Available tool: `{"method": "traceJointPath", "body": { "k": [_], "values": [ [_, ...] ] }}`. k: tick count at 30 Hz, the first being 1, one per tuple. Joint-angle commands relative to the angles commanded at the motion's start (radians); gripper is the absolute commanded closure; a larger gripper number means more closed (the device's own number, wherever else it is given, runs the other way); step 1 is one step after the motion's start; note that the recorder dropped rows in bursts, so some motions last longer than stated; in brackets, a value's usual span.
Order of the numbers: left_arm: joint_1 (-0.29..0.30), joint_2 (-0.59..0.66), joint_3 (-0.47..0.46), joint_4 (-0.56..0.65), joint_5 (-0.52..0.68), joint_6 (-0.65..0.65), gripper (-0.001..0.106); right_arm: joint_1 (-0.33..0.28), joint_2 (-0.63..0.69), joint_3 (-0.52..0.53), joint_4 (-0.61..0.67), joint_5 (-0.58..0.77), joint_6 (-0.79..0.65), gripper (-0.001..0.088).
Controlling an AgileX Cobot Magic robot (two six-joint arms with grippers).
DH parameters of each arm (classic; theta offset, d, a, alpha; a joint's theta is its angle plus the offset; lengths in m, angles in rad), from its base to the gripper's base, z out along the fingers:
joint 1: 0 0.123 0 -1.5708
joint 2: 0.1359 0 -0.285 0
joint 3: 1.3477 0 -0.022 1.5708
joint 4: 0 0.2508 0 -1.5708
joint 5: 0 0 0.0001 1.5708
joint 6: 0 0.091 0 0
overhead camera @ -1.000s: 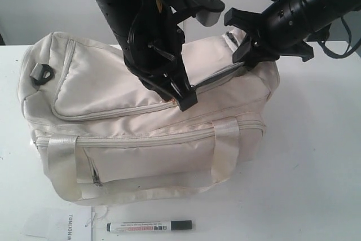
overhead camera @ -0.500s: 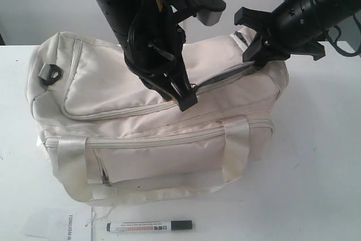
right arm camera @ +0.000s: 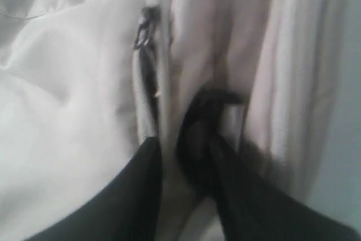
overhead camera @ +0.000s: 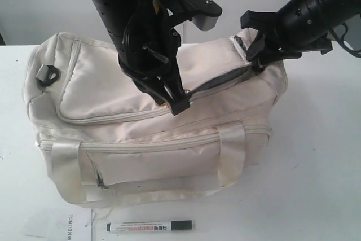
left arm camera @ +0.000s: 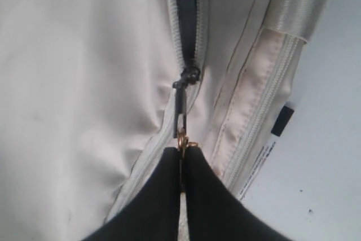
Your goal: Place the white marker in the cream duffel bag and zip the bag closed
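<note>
Down on the table (overhead camera: 316, 167) before the soft cream bag (overhead camera: 113, 88), the slim, hard marker (overhead camera: 149, 226) lies outside; zipping now would shut it out. Left wrist: left gripper (left arm camera: 181, 162) pinches the thin metal zip pull (left arm camera: 180, 114), which could slip. Right wrist: right gripper (right arm camera: 183, 145) stands spread over limp fabric.
</note>
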Motion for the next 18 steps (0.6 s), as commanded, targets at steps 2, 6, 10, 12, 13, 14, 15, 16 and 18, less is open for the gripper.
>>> {"method": "traceJointPath", "body": {
  "k": [2,6,10,12,13,14,15,16,18],
  "values": [
    [0.0,0.0,0.0,0.0,0.0,0.0,0.105,0.0,-0.036,-0.015,-0.001,0.003,-0.018,0.0362],
    [0.0,0.0,0.0,0.002,0.0,0.016,0.105,0.0,-0.143,-0.023,0.017,0.101,-0.282,0.0386],
    [0.0,0.0,0.0,0.002,0.0,0.055,0.105,0.022,-0.211,0.003,0.176,0.325,-0.72,0.0431],
    [0.0,0.0,0.0,0.002,0.0,0.068,0.105,0.036,-0.235,0.041,0.259,0.383,-0.986,0.0431],
    [0.0,0.0,0.0,0.002,0.0,0.068,0.105,0.048,-0.243,0.059,0.267,0.388,-1.118,0.0431],
    [0.0,0.0,0.0,0.002,0.0,0.07,0.105,0.057,-0.251,0.073,0.267,0.388,-1.239,0.043],
    [0.0,0.0,0.0,0.002,0.0,0.078,0.105,0.062,-0.253,0.084,0.265,0.388,-1.347,0.0427],
    [0.0,0.0,0.0,0.002,0.0,0.086,0.105,0.067,-0.257,0.1,0.26,0.388,-1.421,0.0414],
    [0.0,0.0,0.0,0.002,0.0,0.09,0.105,0.069,-0.255,0.128,0.27,0.388,-1.526,0.037]
  ]
}}
